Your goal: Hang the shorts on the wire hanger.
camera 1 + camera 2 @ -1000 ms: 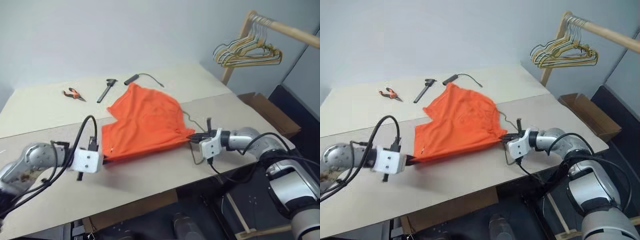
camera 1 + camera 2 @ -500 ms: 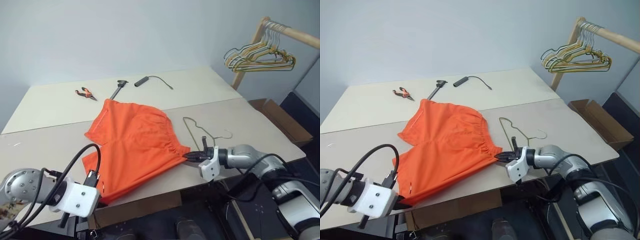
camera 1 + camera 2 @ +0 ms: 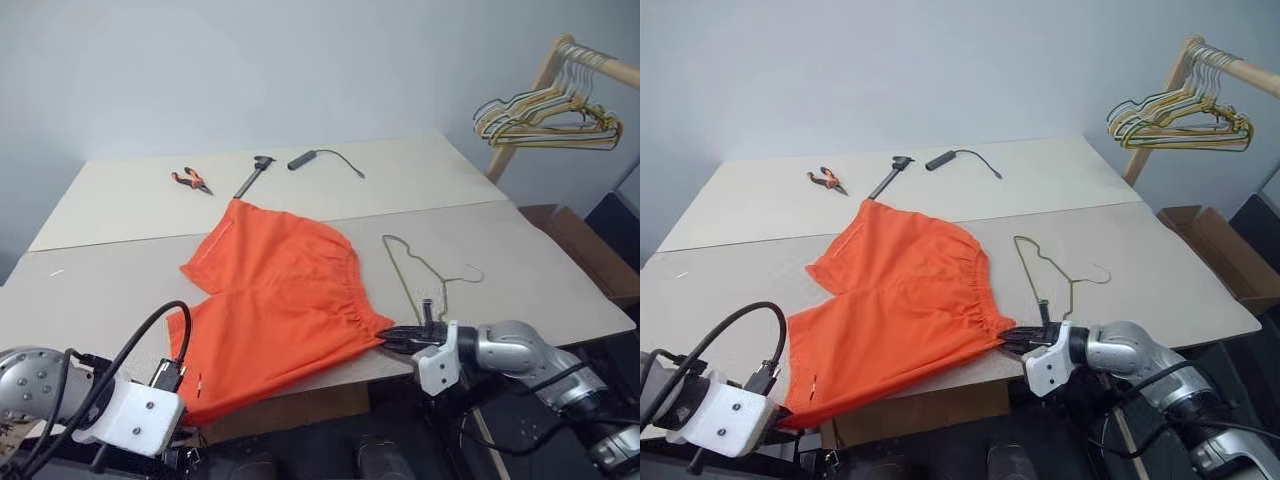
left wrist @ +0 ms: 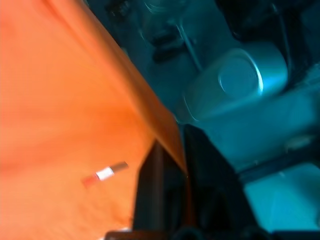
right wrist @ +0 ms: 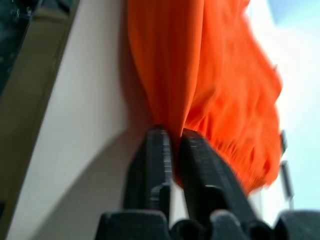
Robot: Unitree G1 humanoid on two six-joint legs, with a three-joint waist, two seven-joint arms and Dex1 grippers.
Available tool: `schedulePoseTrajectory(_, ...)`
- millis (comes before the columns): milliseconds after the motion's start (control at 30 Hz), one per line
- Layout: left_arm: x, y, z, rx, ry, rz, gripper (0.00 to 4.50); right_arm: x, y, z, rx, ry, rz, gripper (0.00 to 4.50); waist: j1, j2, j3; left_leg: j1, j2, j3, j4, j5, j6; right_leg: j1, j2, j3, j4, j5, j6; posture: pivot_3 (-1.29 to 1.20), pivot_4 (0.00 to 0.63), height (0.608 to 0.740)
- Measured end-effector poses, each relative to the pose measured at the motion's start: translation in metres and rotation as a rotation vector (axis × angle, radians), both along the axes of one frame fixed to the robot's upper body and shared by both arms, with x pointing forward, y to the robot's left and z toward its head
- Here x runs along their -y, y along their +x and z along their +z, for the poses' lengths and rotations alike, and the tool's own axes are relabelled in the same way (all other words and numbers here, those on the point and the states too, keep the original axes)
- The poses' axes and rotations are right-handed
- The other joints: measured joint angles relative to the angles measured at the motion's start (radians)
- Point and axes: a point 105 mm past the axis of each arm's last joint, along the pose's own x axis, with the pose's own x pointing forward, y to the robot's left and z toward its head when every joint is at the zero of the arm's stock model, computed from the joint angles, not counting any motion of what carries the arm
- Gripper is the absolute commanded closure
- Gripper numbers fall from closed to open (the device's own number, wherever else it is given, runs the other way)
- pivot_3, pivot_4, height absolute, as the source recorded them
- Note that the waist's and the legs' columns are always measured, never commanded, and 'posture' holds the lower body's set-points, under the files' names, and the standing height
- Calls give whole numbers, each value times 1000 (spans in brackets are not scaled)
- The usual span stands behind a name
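The shorts [image 3: 283, 300] lie flat on the bench [image 3: 530, 250], hanging a bit over its near edge. The left tool [image 4: 172, 165] pinches a leg hem and the right tool [image 5: 172, 145] pinches the waistband corner. The wire hanger [image 3: 425, 275] lies bare just beside them, so the hanging is not done. Pliers [image 3: 190, 180], a clamp tool [image 3: 253, 173] and a rack of hangers [image 3: 545, 110] are far off.

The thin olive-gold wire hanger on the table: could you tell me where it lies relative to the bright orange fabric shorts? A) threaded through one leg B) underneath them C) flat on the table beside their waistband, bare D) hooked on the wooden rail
C: the thin olive-gold wire hanger lies flat and bare on the table, just beside the gathered waistband of the bright orange fabric shorts.
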Motion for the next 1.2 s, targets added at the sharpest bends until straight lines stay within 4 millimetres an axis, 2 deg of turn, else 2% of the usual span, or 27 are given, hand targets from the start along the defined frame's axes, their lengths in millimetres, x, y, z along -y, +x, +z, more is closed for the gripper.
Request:
schedulePoseTrajectory(133, 4, 14, 15, 35, -66, 34, 1778, 12, -14, 8, -73, 3, -45, 1548, 13, -1, 4, -1, 2, 1, 0, -1, 0, -1, 1, 0, 0, 0, 2, -101, 78, 740)
schedulePoseTrajectory(200, 8, 30, 32, 73, -172, 104, 1145, 25, -20, 16, -144, 31, -141, 860, 25, -1, 6, -1, 2, 1, 0, -1, 0, -1, 2, 0, 1, -2, 10, -101, 78, 740)
schedulePoseTrajectory(267, 16, 43, 48, 92, -303, 150, 485, 36, -15, 30, -204, 95, -275, 135, 29, -1, 7, -1, 3, 1, 0, -1, 0, -1, 2, 0, 1, -1, 12, -109, 75, 740)
schedulePoseTrajectory(300, 19, 46, 54, 104, -344, 156, 235, 39, -12, 36, -220, 120, -317, 0, 27, -2, 7, -1, 3, 1, 0, -1, 0, -1, 2, 0, 1, -1, 13, -109, 75, 740)
schedulePoseTrajectory(333, 26, 53, 61, 118, -415, 166, 11, 45, -8, 41, -255, 156, -400, 0, 28, -2, 7, -1, 3, 2, 0, -1, 0, -1, 3, 0, 0, -1, 13, -109, 75, 740)
schedulePoseTrajectory(500, 56, 83, 87, 122, -765, 242, 11, 71, 25, 51, -361, 360, -806, 0, 27, -3, 7, -2, 3, 1, 2, -1, -1, -1, 4, 1, 0, 1, 12, -141, 56, 740)
schedulePoseTrajectory(567, 62, 87, 94, 89, -834, 255, 11, 82, 31, 46, -437, 370, -981, 0, 24, -2, 6, -3, 3, 2, 2, -2, -2, -3, 4, 2, 0, 5, 6, -145, 49, 740)
schedulePoseTrajectory(667, 64, 90, 99, 52, -884, 260, 11, 93, 31, 35, -523, 335, -1130, 0, 24, -2, 5, -8, 2, 2, 2, -3, -4, -8, 7, 2, -2, 5, 6, -150, 43, 740)
schedulePoseTrajectory(767, 63, 90, 98, 11, -906, 265, 11, 90, 29, 19, -633, 324, -1223, 0, 20, -2, 3, -20, 5, 2, 5, -3, -4, -20, 11, 2, -1, 6, 4, -151, 33, 740)
schedulePoseTrajectory(933, 61, 90, 96, -4, -902, 258, 11, 74, 33, 2, -767, 349, -1273, 0, 9, -1, 3, -22, 6, 4, 9, -5, -5, -21, 13, 2, 0, 6, 4, -142, 24, 740)
schedulePoseTrajectory(1033, 60, 91, 95, -4, -899, 261, 0, 73, 38, 0, -784, 341, -1303, 607, 2, -3, 0, -21, 6, 5, 10, -5, -5, -19, 13, 1, 0, 6, 4, -126, 16, 740)
schedulePoseTrajectory(1200, 59, 90, 92, 4, -890, 265, 0, 74, 41, -5, -798, 319, -1343, 2139, 1, -6, -13, -21, 6, 5, 10, -5, -5, -18, 13, 1, 0, 6, 4, -106, 9, 740)
